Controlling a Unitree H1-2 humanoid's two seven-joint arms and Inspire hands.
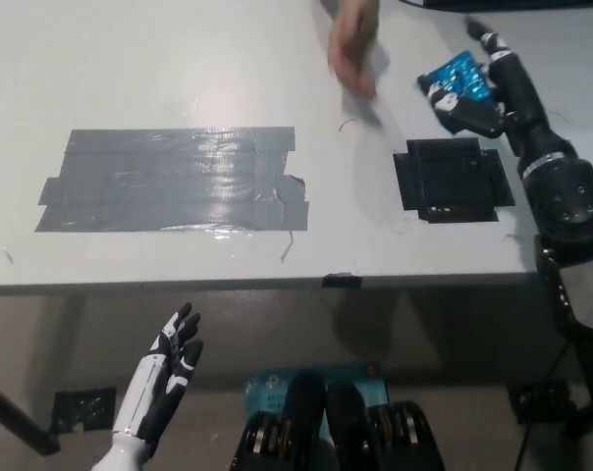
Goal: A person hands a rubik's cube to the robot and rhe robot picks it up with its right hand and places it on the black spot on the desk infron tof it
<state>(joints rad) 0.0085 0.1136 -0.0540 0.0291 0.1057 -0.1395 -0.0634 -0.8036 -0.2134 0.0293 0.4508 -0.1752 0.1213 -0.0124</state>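
Note:
A blue Rubik's cube (454, 80) is held above the desk at the upper right, with my black right hand (476, 90) shut on it. The cube hangs just beyond the far edge of the black square spot (452, 180) taped to the white desk (179, 69). A person's hand (351, 47) is blurred at the top middle, left of the cube and apart from it. My white left hand (163, 385) rests below the desk's front edge at the lower left, fingers spread and holding nothing.
A large patch of grey tape (174, 181) covers the desk's left middle. A small black clip (341, 281) sits on the front edge. A dark object (493, 4) lies at the top right edge of the picture.

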